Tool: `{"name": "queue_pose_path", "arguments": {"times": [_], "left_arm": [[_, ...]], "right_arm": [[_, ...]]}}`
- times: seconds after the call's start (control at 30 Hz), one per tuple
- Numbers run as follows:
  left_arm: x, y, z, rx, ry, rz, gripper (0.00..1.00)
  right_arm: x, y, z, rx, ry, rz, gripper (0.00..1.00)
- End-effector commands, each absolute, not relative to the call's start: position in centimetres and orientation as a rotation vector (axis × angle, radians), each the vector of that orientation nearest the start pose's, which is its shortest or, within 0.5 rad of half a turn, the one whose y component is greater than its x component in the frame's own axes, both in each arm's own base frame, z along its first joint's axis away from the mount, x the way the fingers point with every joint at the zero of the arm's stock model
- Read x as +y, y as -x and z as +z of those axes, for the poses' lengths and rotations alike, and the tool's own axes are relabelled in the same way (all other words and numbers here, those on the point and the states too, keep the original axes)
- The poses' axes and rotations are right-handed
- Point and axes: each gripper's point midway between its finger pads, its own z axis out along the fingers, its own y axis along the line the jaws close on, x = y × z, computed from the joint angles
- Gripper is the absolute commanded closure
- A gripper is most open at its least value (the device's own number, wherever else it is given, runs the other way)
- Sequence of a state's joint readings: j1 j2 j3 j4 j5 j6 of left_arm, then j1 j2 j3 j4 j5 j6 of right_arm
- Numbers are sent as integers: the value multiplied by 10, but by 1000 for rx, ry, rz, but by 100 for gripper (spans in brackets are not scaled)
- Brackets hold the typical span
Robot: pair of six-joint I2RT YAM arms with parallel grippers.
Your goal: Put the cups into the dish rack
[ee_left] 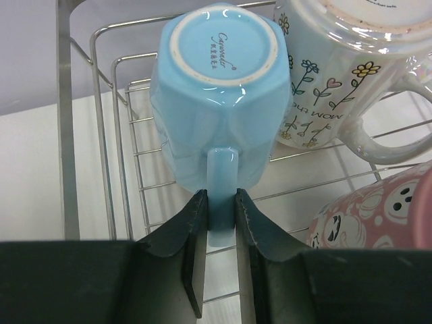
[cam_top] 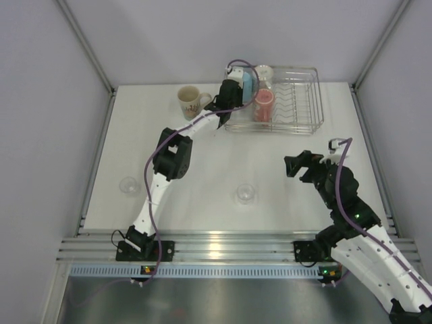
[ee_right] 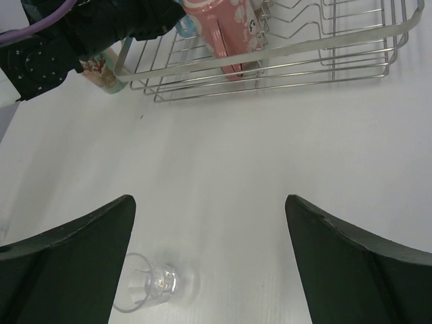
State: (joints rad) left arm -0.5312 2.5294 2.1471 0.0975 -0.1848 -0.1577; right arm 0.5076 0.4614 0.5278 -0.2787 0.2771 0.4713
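From above, the left tool [cam_top: 239, 86] sits over the left end of the dish rack [cam_top: 307, 101]. A pink cup [cam_top: 264, 105] lies inside the rack just right of the tool, and a cream mug [cam_top: 189, 101] stands on the tabletop [cam_top: 202, 155] to its left. The right tool [cam_top: 295, 165] hangs well short of the rack, with one clear glass [cam_top: 246, 194] to its left. At the left wrist, the tool's narrow jaws pinch the handle of the upturned light blue cup [ee_left: 216, 101], with a floral mug [ee_left: 337, 67] upturned to its right. At the right wrist, the tool is spread wide and empty, the glass close to its left finger.
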Motion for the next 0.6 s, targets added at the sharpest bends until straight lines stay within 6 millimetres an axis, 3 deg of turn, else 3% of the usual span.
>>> {"name": "queue_pose_path", "arguments": {"times": [0.0, 0.33, 0.53, 0.57], "left_arm": [[-337, -645, 153, 1729, -170, -317, 85], [-335, -644, 143, 1744, -162, -309, 74], [-333, -634, 156, 1735, -154, -324, 59], [-331, -633, 168, 1719, -149, -330, 57]], "right_arm": [[96, -245, 234, 1754, -183, 444, 7], [93, -244, 235, 1754, -188, 436, 7], [95, -242, 239, 1748, -190, 455, 7], [94, -242, 239, 1748, -192, 455, 7]]}}
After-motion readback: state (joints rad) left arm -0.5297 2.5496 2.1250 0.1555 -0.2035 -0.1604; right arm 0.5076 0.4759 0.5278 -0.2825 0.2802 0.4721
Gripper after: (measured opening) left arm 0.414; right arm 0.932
